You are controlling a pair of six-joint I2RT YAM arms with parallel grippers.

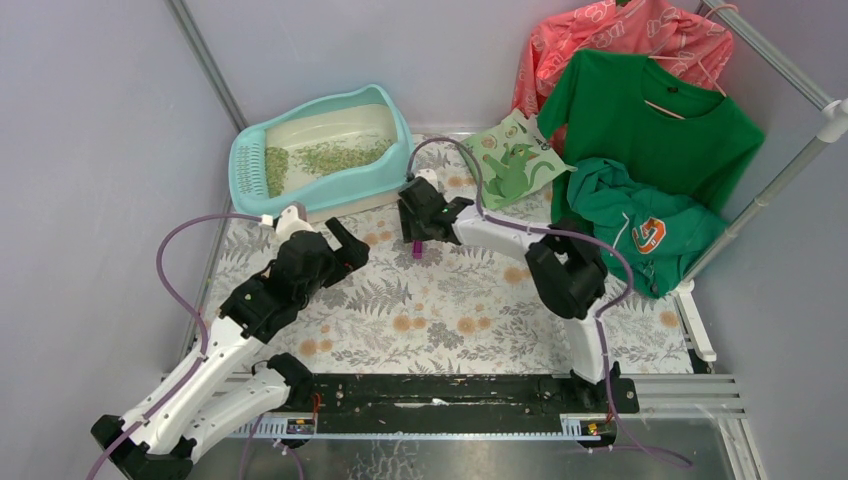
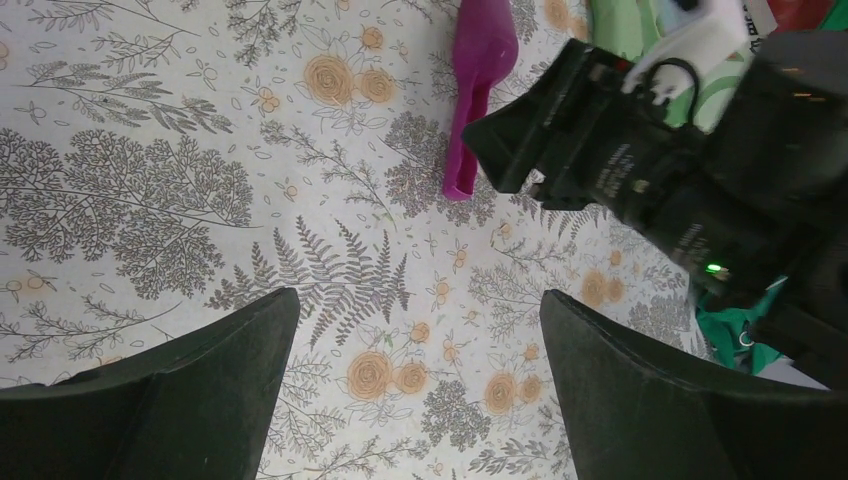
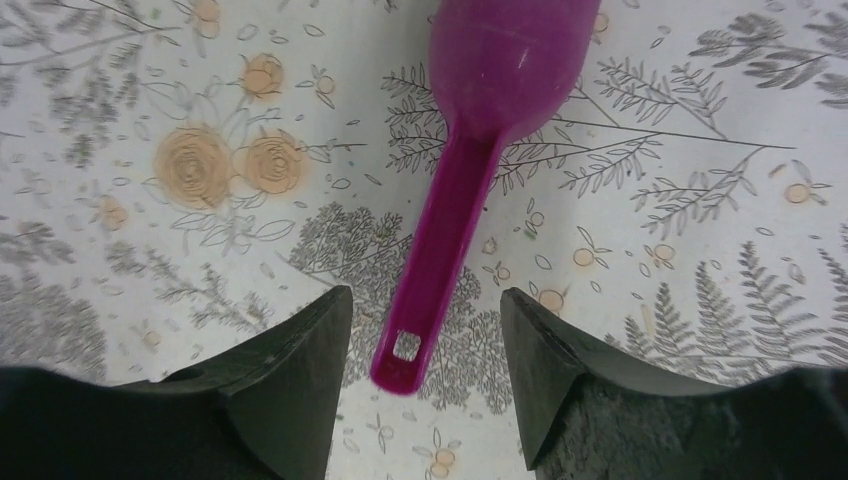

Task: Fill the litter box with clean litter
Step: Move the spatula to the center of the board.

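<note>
The litter box [image 1: 246, 168], turquoise-rimmed with a cream basin, stands at the back left of the table. A layer of clean litter [image 1: 340, 156], pale-green granules, lies in it. A purple scoop [image 3: 470, 180] lies flat on the flowered tablecloth in front of the box. My right gripper [image 3: 425, 295] hangs over its handle end, open. A finger stands on each side of the handle and neither touches it. My left gripper [image 2: 420, 300] is wide open over bare cloth with nothing between its fingers. It is left of the scoop [image 2: 478, 90] and the right gripper [image 2: 600, 140].
A light green printed bag [image 1: 515, 160] lies at the back, right of the litter box. Green and pink shirts [image 1: 650, 110] hang on a rack at the right, and one is draped down to the table edge. A metal frame post [image 1: 205, 60] rises behind the box.
</note>
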